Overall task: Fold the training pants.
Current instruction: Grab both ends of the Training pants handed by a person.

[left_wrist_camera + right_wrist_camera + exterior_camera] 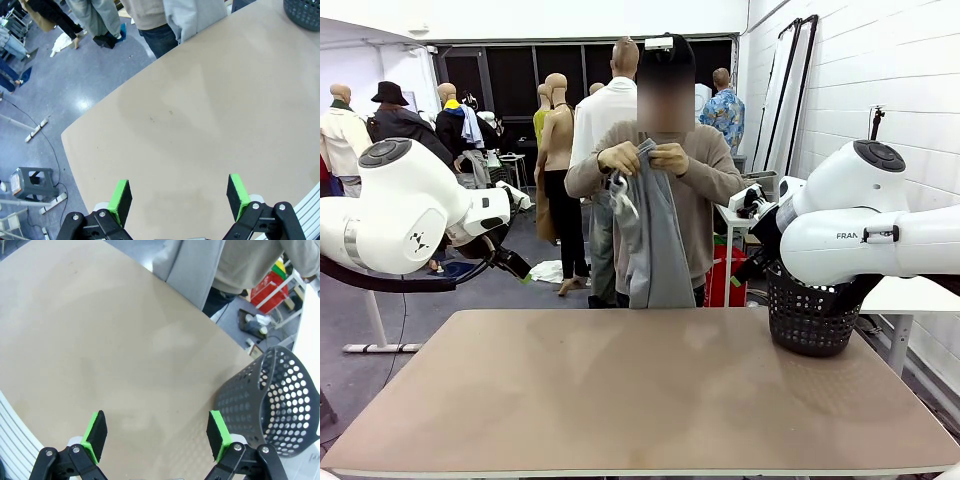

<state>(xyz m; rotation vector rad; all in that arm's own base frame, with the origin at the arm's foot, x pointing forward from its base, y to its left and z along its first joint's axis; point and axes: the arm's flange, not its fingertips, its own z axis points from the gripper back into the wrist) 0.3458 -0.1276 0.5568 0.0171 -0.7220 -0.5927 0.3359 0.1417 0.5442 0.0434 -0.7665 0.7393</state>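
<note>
A person at the far side of the table holds the light grey training pants up at chest height with both hands; the pants hang down to the table's far edge. Their lower part also shows in the left wrist view and the right wrist view. My left gripper is open above the left part of the tan table, with nothing between its green pads. My right gripper is open too, hovering over the table's right side next to the basket.
A black perforated basket stands on the table's right far corner, close to the right arm. The left arm's white body hangs at the left, off the table. A red crate sits on the floor behind the person.
</note>
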